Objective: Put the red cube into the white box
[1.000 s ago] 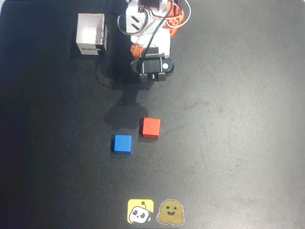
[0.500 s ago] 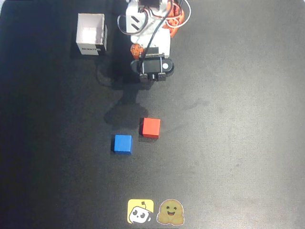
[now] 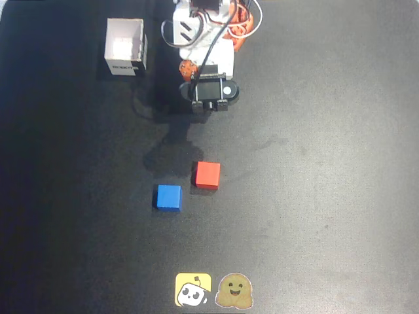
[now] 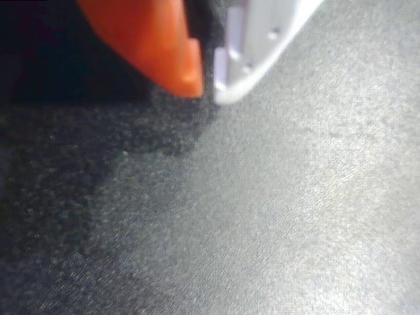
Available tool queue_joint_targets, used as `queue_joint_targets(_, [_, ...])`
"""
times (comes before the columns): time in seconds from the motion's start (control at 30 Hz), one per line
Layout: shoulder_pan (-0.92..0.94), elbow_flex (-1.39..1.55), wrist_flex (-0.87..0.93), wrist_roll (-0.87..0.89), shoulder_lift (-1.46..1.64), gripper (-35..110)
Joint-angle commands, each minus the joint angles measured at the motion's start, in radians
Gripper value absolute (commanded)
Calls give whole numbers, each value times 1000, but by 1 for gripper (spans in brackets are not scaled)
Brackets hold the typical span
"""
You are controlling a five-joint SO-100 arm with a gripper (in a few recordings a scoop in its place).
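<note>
The red cube (image 3: 207,174) lies on the black mat near the middle of the overhead view, with a blue cube (image 3: 168,197) just below and left of it. The white box (image 3: 125,47) stands open-topped at the upper left, its dark label facing down the picture. My arm is folded at the top centre, and its wrist camera housing (image 3: 211,93) hides the fingers from above, well above the red cube. In the wrist view my gripper (image 4: 209,85) is shut, the orange finger (image 4: 164,46) and the white finger (image 4: 256,46) tip to tip, holding nothing over bare mat.
The arm's white and orange base (image 3: 206,29) sits at the top centre, right of the box. Two stickers, one yellow (image 3: 192,290) and one a brown smiling blob (image 3: 234,291), lie at the bottom edge. The black mat (image 3: 327,163) covers the whole table.
</note>
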Motion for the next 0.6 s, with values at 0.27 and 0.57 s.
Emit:
queue_joint_targets(0.27, [-18, -3, -17, 6, 6, 0])
queue_joint_targets(0.57, [-23, -132, -69, -21, -44, 0])
